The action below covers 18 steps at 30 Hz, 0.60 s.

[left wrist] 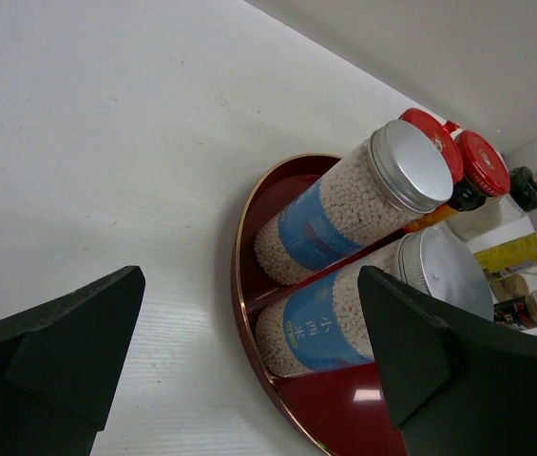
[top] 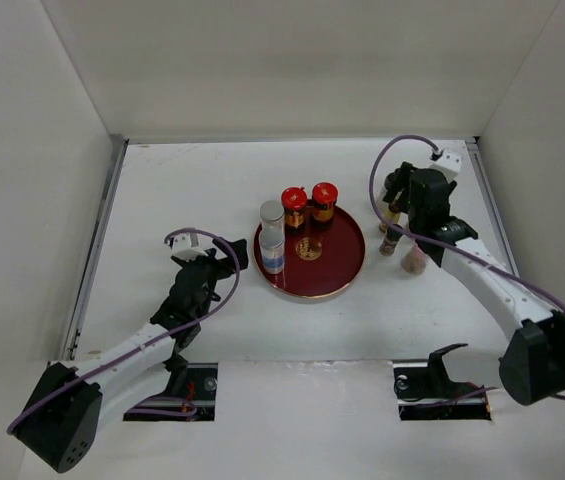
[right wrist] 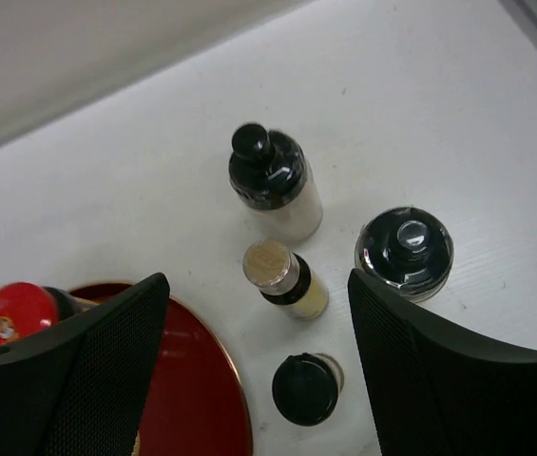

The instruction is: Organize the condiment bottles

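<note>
On the dark-red tray [top: 340, 268], two silver-capped cylinders [top: 273, 240] stand at its left edge and two red-capped jars [top: 309, 205] at its back. Four small bottles [right wrist: 273, 185] stand on the table [top: 182, 180] right of the tray, below the right gripper [right wrist: 258, 285], whose fingers are spread apart. The left gripper [left wrist: 249, 294], also spread and empty, faces the cylinders.

The scene is lit brightly and evenly from overhead, and only faint, soft shadows are cast on the white table [top: 212, 330]. Small white glare spots are seen on the red tray [left wrist: 344, 418] and on a glossy black cap [right wrist: 404, 249]. The near foreground of both wrist views is rendered dark and slightly soft.
</note>
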{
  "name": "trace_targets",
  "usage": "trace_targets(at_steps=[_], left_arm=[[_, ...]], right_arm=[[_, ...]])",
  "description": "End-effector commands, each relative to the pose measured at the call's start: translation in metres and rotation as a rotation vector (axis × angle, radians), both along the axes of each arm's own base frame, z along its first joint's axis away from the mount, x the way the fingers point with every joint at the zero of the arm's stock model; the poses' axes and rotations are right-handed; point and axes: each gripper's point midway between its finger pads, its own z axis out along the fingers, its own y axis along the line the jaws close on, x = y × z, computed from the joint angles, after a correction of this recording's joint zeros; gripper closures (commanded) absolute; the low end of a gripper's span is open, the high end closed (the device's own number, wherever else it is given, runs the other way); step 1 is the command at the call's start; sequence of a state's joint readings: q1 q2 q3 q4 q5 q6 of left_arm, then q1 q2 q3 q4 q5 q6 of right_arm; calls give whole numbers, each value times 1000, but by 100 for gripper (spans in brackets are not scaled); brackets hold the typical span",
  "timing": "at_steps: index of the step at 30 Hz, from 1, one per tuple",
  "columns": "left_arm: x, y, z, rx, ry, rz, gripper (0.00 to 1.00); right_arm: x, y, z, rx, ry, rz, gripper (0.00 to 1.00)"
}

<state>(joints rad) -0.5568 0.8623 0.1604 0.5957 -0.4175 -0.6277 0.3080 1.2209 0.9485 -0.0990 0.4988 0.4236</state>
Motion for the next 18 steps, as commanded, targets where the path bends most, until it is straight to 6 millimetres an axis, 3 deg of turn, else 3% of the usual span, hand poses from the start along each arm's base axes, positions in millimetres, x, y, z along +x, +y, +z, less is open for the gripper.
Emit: trace_targets(at_steps=[1, 10, 18], left_arm=[[1, -6, 11, -61, -37, -28, 0], [1, -2, 14, -59, -46, -16, 0], [3, -10, 10, -27, -31, -34, 0]], right_arm=[[8, 5, -13, -24, 60, 30, 19], [29, 0, -37, -65, 80, 19, 26], [45, 5, -54, -69, 93, 40, 48]])
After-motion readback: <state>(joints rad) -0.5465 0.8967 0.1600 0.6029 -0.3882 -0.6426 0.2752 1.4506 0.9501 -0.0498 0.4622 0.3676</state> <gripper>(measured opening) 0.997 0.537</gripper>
